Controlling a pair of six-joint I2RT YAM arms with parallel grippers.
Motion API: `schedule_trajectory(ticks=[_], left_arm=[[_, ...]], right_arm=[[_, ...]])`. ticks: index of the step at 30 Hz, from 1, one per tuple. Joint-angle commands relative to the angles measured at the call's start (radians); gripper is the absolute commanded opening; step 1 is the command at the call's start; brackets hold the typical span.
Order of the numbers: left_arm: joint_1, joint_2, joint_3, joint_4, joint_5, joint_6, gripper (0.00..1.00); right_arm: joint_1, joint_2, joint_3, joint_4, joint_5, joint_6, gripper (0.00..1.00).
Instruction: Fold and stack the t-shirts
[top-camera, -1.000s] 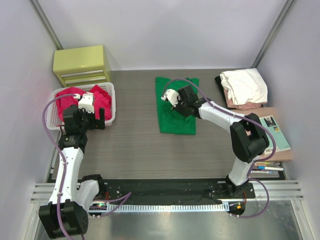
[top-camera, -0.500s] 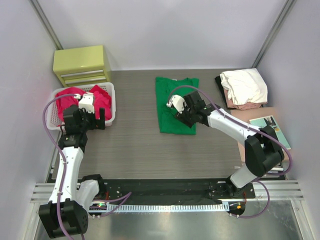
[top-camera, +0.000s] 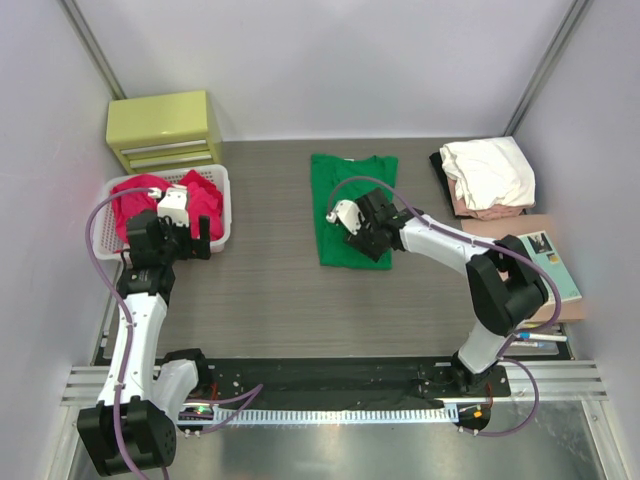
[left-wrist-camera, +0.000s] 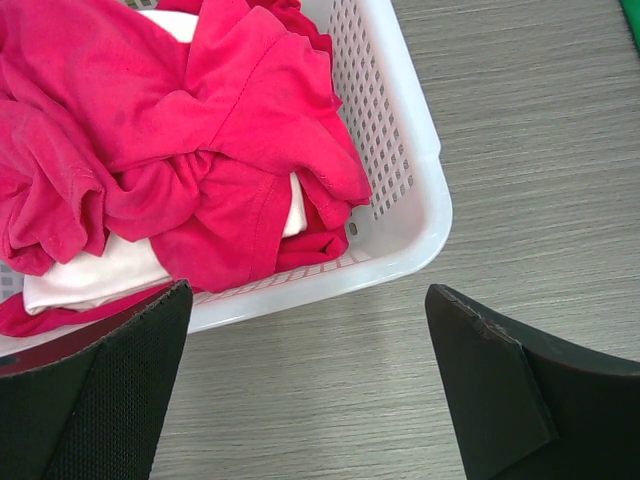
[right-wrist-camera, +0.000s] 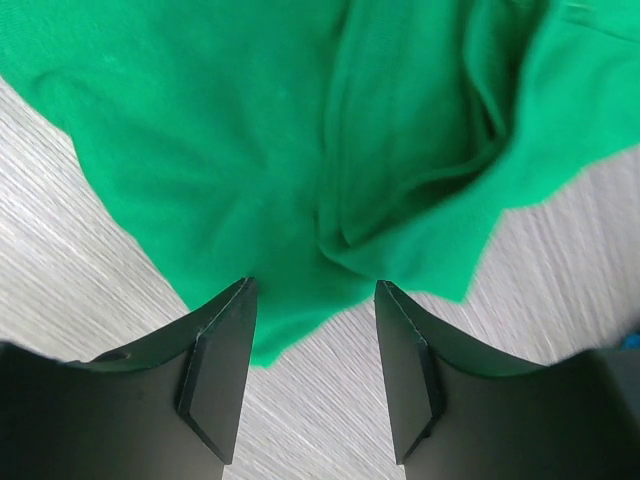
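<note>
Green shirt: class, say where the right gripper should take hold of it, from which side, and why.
Probably the near hem, pinched from above with the right gripper coming in over the table. The green shirt lies flat, so only its free edge offers a lip; the open jaws straddle it.

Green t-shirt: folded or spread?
Partly folded: the green t-shirt lies as a narrow strip, one side doubled over in the right wrist view.

No text, label, brand or number can be read on anything here.
</note>
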Motion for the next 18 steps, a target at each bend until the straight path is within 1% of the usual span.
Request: schedule_trajectory(ticks=[1,2,3,4,12,17,18], left_arm=[[0.007,-0.011,0.002,0.007,0.012,0.013,1.00],[0.008,-0.010,0.002,0.009,0.014,0.013,1.00],[0.007,-0.011,0.002,0.007,0.015,0.013,1.00],[0.007,-0.010,0.002,0.007,0.015,0.013,1.00],[0.007,-0.005,0.002,0.007,0.020,0.012,1.00],[0.007,-0.004,0.002,0.007,0.025,0.013,1.00],[0.007,-0.004,0.004,0.007,0.025,0.013,1.00]], right_arm=[[0.020,0.043,0.058,0.022,0.013,0.010,0.56],[0.021,0.047,0.056,0.030,0.014,0.011,0.52],[0.020,0.047,0.055,0.048,0.016,0.010,0.07],[0.021,0.046,0.049,0.063,0.022,0.019,0.01],[0.038,0.014,0.062,0.065,0.045,0.002,0.01],[0.038,0.011,0.067,0.067,0.094,-0.036,0.01],[0.037,0.023,0.076,0.063,0.100,-0.035,0.16]])
